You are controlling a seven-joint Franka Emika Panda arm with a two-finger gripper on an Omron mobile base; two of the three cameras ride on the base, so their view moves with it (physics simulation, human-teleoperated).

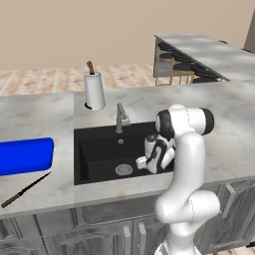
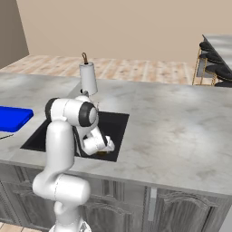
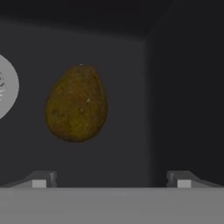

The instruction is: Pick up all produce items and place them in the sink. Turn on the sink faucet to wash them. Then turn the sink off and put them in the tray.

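Observation:
The produce item, a small round brownish-yellow thing, lies on the black floor of the sink, next to the round silver drain. My gripper hangs over it inside the basin, open, with nothing between its fingertips; the item sits ahead of them and a little to the left, apart from both. From the left base view the gripper is low in the sink, right of the drain. The grey sink faucet stands at the basin's back edge. The blue tray rests on the counter to the left.
A white paper-towel roll stands behind the sink. A dark knife lies near the counter's front edge below the tray. The sink's right wall rises close beside the produce. Bar stools stand far back on the right.

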